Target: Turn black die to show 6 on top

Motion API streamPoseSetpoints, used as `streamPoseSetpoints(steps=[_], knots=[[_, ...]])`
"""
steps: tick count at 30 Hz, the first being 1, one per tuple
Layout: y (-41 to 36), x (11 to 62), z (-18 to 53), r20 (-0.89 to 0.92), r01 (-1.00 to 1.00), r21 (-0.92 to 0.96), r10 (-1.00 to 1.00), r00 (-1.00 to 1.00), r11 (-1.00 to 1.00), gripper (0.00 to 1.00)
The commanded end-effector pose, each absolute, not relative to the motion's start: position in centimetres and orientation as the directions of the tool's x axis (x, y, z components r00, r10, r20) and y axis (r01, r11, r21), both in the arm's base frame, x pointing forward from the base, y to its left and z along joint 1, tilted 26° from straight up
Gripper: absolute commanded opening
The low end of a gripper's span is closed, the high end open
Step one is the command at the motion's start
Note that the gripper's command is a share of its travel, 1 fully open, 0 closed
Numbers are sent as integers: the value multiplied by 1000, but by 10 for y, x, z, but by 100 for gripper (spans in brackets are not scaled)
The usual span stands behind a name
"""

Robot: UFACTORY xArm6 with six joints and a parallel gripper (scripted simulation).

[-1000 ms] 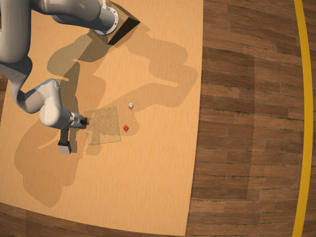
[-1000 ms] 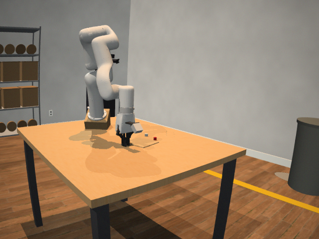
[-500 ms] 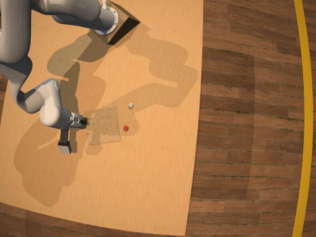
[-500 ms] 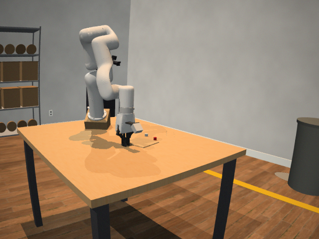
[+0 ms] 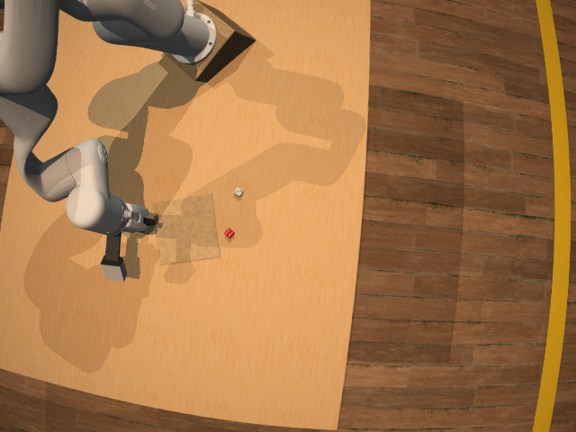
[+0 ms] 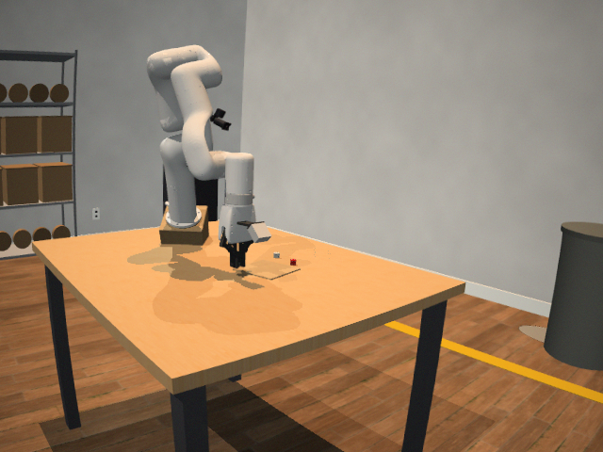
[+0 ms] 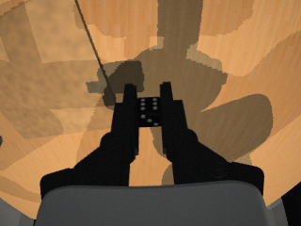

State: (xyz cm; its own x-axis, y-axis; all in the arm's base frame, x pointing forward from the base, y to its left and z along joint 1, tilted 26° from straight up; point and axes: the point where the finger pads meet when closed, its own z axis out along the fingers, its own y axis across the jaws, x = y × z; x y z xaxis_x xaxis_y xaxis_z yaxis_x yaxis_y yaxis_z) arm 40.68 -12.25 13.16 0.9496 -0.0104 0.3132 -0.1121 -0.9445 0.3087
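black die [image 7: 150, 112] clamped between the gripper [image 7: 149, 108] fingers, beside mat [image 7: 44, 70].

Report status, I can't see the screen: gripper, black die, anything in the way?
Gripper shut on black die, beside the mat, not over it. White die and red die well apart. Nothing blocking.

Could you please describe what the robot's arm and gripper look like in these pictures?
The arm is smooth, rounded and off-white, with a grey band near the wrist and a round flange on a wooden block. The gripper has a light grey body and two black fingers. No cables or markings are discernible.
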Motion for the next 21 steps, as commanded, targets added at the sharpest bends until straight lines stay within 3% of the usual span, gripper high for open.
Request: streamPoseSetpoints(steps=[1,21], knots=[[-108,394,175,313,-111,307,-10,950,-945,11],[-97,386,201,313,-112,307,-11,950,-945,11]])
